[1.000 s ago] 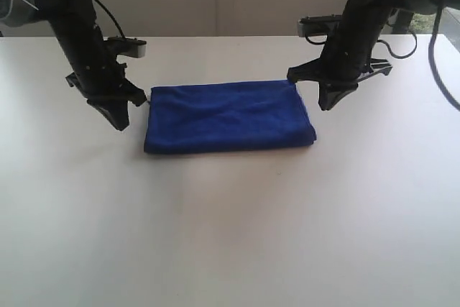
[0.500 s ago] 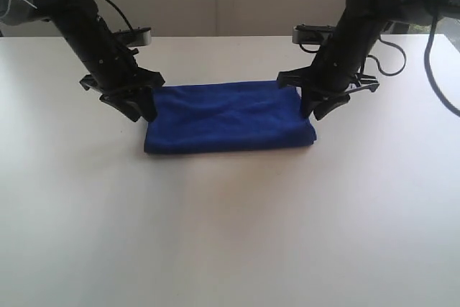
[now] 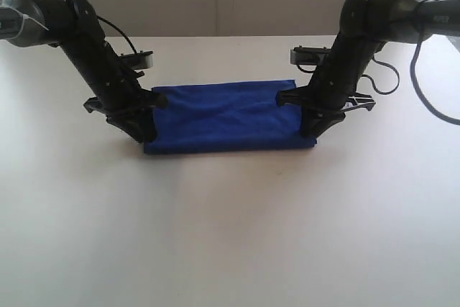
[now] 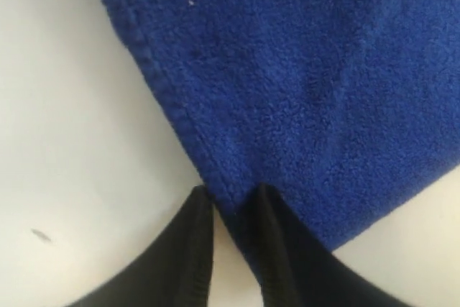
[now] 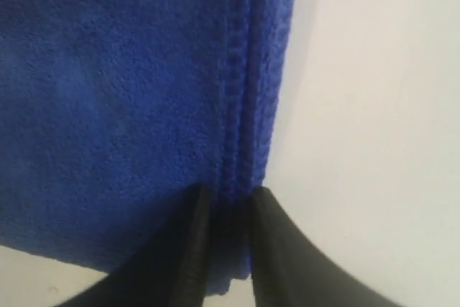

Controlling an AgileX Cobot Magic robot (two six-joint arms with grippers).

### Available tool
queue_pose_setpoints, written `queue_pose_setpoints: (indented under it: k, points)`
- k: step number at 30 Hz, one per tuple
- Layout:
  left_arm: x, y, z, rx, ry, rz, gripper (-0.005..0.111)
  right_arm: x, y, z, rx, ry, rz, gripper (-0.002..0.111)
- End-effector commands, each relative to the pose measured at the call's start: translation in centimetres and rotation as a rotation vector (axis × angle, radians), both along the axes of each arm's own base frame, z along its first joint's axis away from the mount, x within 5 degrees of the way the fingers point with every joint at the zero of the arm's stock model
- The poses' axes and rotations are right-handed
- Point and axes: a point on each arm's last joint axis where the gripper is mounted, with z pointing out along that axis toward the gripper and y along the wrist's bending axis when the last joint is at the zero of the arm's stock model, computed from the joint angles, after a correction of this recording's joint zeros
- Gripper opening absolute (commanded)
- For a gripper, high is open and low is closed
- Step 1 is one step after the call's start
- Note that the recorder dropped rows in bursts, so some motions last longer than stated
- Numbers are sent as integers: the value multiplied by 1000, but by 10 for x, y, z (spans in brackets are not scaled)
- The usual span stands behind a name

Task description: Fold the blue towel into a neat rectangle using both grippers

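Down at the left short edge of the blue towel (image 3: 223,116) with the left gripper (image 4: 228,203): tips narrowly apart astride the hem, cannot tell whether pinching or just straddling. Lying flat on the white table (image 3: 230,249) as a wide folded rectangle, spanning from one arm to the other. At the right short edge, closing on the stacked hems with the right gripper (image 5: 228,195). Risk of catching only the top layer, or of biting on one side alone, then dragging the cloth askew and spoiling the next fold.
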Motion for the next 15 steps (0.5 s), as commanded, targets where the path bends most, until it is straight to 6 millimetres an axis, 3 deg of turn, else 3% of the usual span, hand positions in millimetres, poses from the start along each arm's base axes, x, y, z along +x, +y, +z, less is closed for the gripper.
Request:
queue_pose_setpoints:
  k: [1,2,15]
  points:
    - [-6,-4,-4,-14,48,-42,4,-4,2,-1,4,25,20,4]
    - [-7,-4,-4,-15,52,-58,0,-5,2,-1,3,29,20,0]
    - [-15,-2,-3,-5,122,-130,0,-26,0,-5,-1,83,12,0]
